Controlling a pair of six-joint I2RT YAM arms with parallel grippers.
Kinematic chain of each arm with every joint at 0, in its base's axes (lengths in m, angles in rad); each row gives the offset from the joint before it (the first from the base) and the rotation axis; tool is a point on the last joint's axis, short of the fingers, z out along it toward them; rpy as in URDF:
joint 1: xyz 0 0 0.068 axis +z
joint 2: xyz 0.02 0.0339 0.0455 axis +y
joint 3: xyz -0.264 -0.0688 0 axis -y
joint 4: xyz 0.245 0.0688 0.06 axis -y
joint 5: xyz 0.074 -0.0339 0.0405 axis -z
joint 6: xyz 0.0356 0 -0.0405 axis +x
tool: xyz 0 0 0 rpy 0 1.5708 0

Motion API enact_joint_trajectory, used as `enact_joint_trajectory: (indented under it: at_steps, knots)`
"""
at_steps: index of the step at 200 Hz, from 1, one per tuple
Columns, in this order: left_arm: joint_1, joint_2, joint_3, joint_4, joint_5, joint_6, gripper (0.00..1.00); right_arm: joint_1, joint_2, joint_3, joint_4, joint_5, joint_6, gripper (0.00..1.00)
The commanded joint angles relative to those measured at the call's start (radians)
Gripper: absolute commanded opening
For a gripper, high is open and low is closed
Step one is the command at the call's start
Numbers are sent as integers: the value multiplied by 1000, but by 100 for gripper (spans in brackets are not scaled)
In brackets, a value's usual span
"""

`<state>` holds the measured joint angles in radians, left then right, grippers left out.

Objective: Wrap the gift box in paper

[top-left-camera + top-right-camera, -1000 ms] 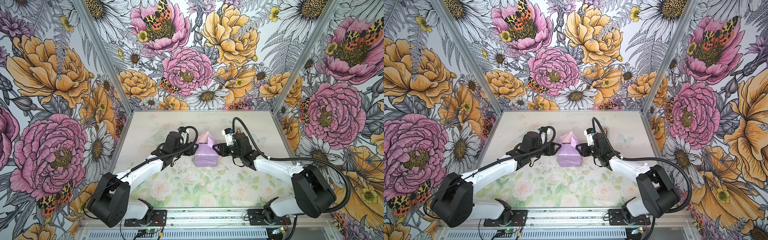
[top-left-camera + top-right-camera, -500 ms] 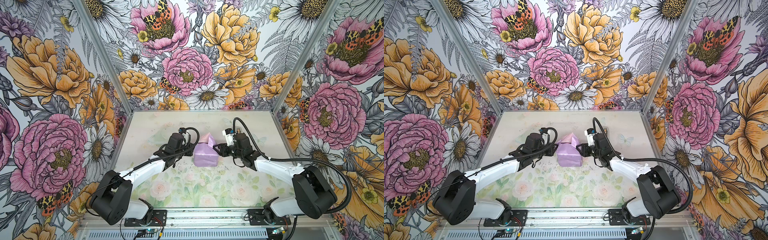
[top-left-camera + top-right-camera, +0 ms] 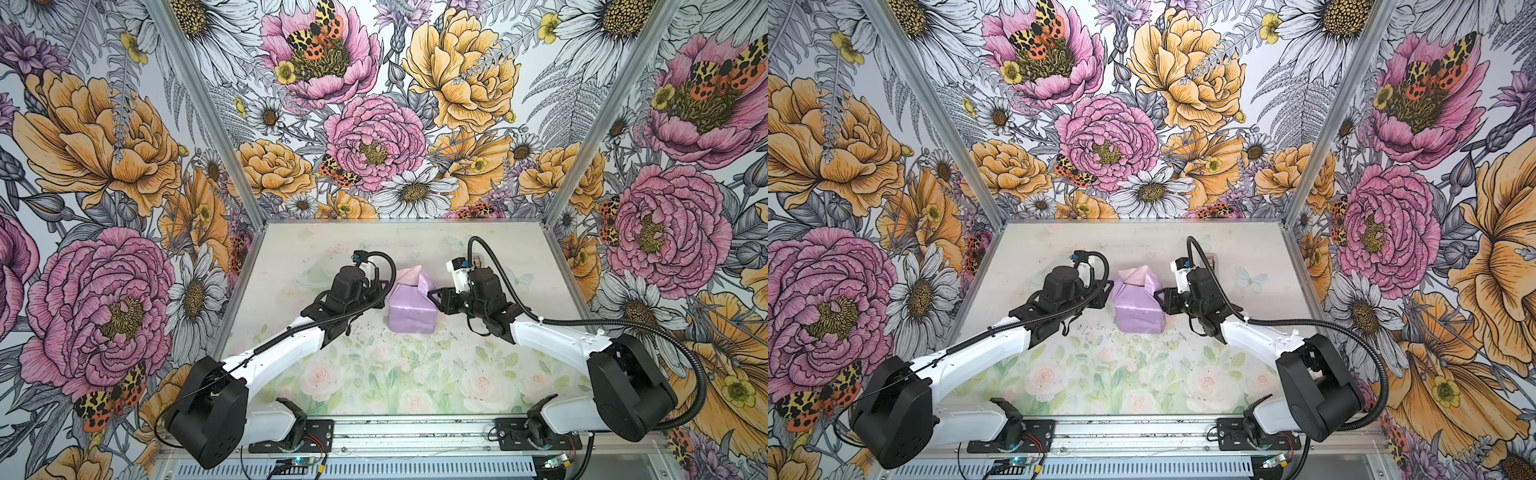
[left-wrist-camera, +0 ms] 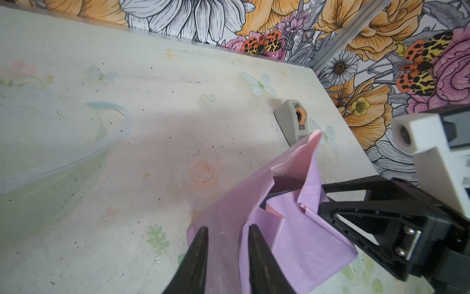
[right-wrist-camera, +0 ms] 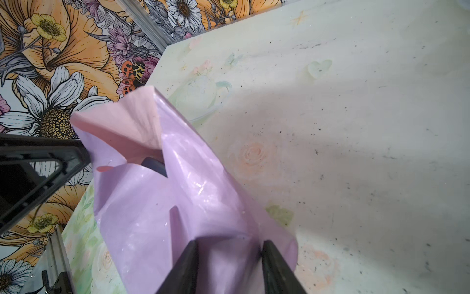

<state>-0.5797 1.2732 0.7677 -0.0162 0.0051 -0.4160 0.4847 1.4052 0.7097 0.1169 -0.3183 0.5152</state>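
Note:
The paper (image 3: 411, 309) is folded round the gift box and looks lilac in both top views, with a pink flap standing up at the far end (image 3: 1133, 276). A dark blue corner of the gift box (image 5: 152, 164) shows through a gap in the folds. My left gripper (image 3: 384, 293) is at the parcel's left side; its jaws (image 4: 227, 229) stand apart, open, over a paper side flap. Opposite, at the parcel's right side, my right gripper (image 3: 434, 297) is part open astride the paper-covered edge of the box (image 5: 229, 244).
A small grey tape dispenser (image 4: 292, 122) stands on the floral table (image 3: 415, 374) behind the parcel, toward the far right. Patterned walls close in the back and both sides. A faint clear sheet lies at the far left (image 4: 50, 142).
My left gripper has risen a little at the parcel's left side, and its jaws narrowed and then parted a little. The pink flap at the far end stands lower. My right gripper has stayed put.

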Motion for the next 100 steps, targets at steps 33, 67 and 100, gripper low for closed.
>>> enact_joint_trajectory:
  at_steps: [33, 67, 100]
  knots:
    - [46, -49, -63, 119, 134, -12, 53, -3, 10, -33, -89, 17, -5, 42]
    - [12, 5, -64, 162, 225, 12, 64, -3, 11, -35, -82, 13, -1, 42]
    - [7, 54, -55, 122, 145, 1, 64, -3, 5, -37, -88, 13, -7, 42]
